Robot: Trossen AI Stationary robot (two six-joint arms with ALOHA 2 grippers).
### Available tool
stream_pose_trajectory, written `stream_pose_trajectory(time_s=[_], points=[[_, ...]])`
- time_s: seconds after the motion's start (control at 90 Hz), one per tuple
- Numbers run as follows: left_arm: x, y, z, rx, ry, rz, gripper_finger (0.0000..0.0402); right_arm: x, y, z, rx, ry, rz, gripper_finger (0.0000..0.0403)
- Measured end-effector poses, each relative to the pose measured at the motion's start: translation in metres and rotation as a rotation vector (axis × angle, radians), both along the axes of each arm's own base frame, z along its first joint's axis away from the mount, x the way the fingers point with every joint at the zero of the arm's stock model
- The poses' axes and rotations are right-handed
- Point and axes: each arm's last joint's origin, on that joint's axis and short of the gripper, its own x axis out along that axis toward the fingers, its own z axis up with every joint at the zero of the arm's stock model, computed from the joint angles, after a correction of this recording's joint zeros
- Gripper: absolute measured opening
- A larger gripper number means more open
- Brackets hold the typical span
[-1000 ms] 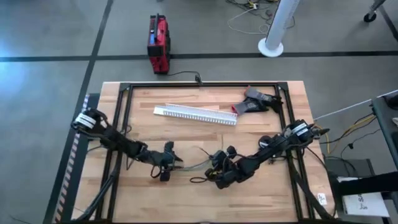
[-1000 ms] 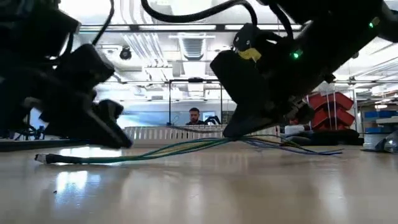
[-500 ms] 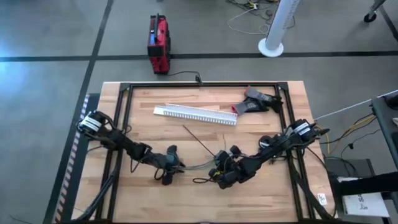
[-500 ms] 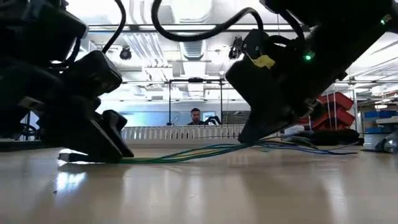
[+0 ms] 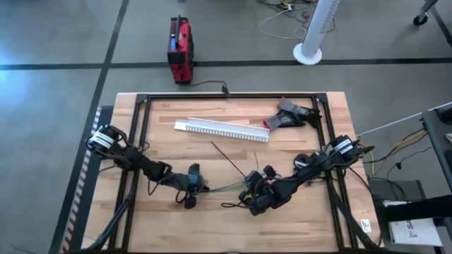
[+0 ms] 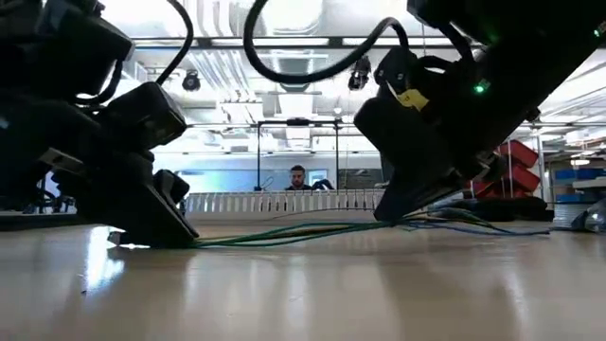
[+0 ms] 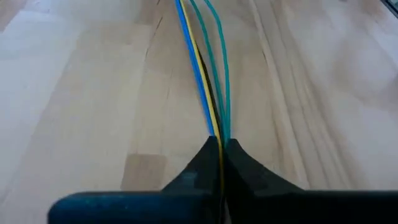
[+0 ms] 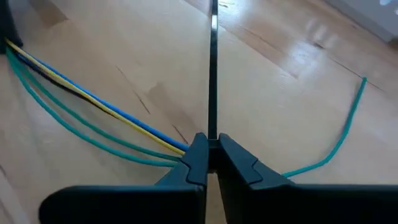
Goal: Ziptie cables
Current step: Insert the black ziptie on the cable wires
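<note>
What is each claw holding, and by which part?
The left claw is shut on the cables near one end of the bundle. The right claw is shut on the ziptie at one end.

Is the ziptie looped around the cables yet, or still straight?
Looped around the cables. The ziptie's tail runs as one unbent black strip out from the right gripper, which is shut on its end; the cables are gathered in the loop there.

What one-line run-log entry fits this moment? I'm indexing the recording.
left gripper: shut on cables | right gripper: shut on ziptie, beside cables | ziptie already around the cables
</note>
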Motion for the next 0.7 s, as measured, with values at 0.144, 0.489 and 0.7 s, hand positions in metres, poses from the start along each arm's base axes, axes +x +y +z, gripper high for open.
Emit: stream_pose_trajectory(time_s=[0.144,0.489,0.7], points=[[-0.001,-0.001,0.0,-0.015,0.01,-0.004,0.0,-0.002,0.0,0.0,0.012,0.027,0.01,0.0003],[-0.009,0.001,0.012,-0.017,0.075,-0.026,0.0,-0.004,0.004,0.016,0.055,0.073,0.107,0.0003],[-0.014,0.003,0.017,-0.012,0.109,-0.023,0.0,-0.006,0.003,0.016,0.089,0.034,0.03,0.0003]])
